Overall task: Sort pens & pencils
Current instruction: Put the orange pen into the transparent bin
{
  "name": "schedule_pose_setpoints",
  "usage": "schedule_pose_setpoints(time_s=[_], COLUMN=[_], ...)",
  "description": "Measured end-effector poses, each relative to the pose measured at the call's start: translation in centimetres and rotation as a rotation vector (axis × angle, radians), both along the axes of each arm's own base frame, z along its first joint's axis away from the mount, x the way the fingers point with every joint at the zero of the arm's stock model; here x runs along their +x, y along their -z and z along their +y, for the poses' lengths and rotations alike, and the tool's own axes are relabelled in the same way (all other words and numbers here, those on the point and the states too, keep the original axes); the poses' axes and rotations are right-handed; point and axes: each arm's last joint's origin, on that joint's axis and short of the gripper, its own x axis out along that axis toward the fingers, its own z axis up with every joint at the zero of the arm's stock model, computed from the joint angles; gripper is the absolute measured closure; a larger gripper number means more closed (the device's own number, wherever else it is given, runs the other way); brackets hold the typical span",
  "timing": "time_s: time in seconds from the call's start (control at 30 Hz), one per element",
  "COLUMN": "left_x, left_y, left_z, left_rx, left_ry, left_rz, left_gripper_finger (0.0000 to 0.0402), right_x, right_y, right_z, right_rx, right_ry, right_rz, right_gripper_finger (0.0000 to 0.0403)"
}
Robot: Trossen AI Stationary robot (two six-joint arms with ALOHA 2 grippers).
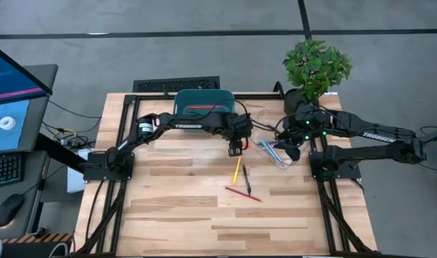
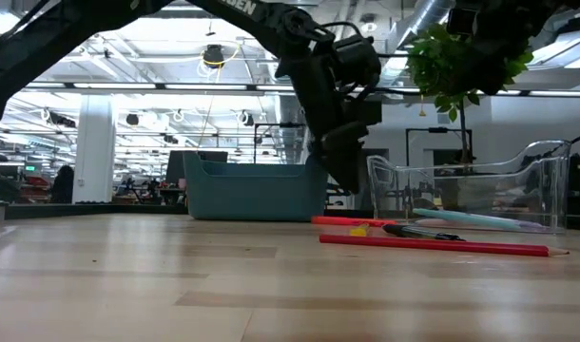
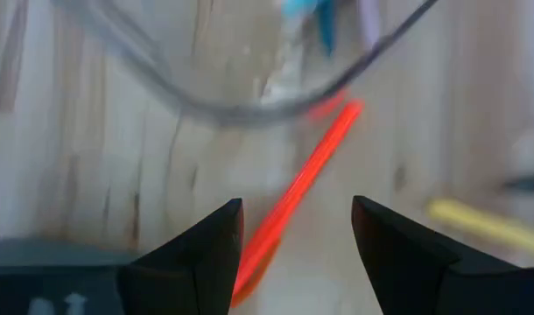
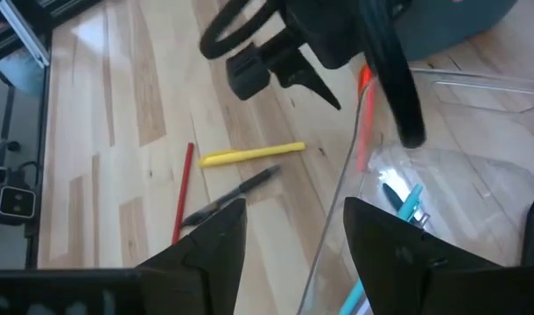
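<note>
An orange-red pen (image 3: 295, 199) lies on the table beside the clear tray (image 1: 278, 159). My left gripper (image 3: 298, 219) hangs open above it, one finger on each side, touching nothing. A yellow pen (image 1: 237, 170), a black pen (image 1: 246, 180) and a red pencil (image 1: 243, 193) lie nearer the table's near edge. Blue and teal pens (image 4: 405, 203) lie in the clear tray. My right gripper (image 4: 293, 227) is open above the tray's right side (image 1: 290, 150).
The teal bin (image 1: 204, 101) stands at the far edge behind the left arm, with a red stick (image 1: 201, 107) inside. A potted plant (image 1: 315, 68) stands at the far right corner. Bare wood (image 1: 175, 208) stretches across the near half of the table.
</note>
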Motion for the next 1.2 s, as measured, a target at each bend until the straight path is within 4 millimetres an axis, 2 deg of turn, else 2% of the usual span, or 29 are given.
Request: schedule_pose_setpoints(time_s=[0.2,0.37,0.5,0.63,0.77,0.9,1.2], left_x=[0.7,1.2,1.1,1.0,0.8,1.0,1.6], left_y=[2.1,3.5,3.8,4.0,4.0,2.9,-3.2], left_z=[0.3,0.0,-0.3,-0.9,-2.6,-3.7,-4.4], left_rx=[0.091,0.170,0.210,0.175,0.149,0.130,0.073], left_ry=[0.013,0.004,-0.009,0.020,0.064,0.052,-0.048], left_rz=[0.030,0.053,0.083,0.104,0.155,0.153,0.070], left_gripper_finger=[0.0209,0.0279,0.0332,0.0367,0.0390,0.0400,0.0401], right_x=[0.0,0.0,0.0,0.0,0.1,0.1,0.2], right_y=[0.0,0.0,0.0,0.0,-0.1,-0.1,-0.2], right_z=[0.0,0.0,0.0,0.0,0.0,0.0,0.1], right_rx=[0.003,0.013,0.019,0.020,0.018,0.016,0.014], right_ry=[0.003,0.012,0.016,0.016,0.015,0.015,0.005], right_rz=[-0.001,0.001,0.000,-0.002,-0.008,-0.018,-0.022], right_gripper_finger=[0.0189,0.0195,0.0205,0.0215,0.0225,0.0232,0.0244])
